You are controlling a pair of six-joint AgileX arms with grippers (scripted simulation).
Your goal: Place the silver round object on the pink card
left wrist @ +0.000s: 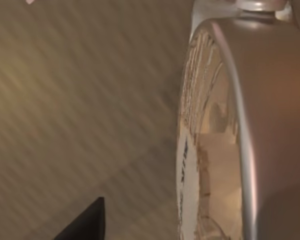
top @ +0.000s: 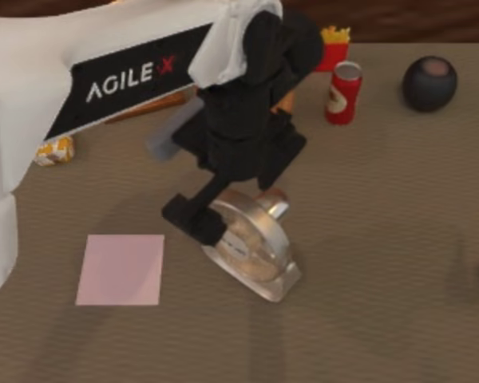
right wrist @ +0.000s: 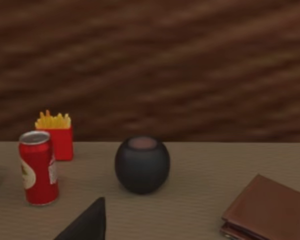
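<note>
The left arm (top: 80, 80) is seen as a white, smooth-shelled link bearing a black panel lettered "AGILEX" in white with a red X, ending in a blocky matte-black wrist and gripper (top: 215, 211) assembly.

Red can (top: 343, 92), fries box (top: 333, 45), dark sphere (top: 429, 82)
</note>
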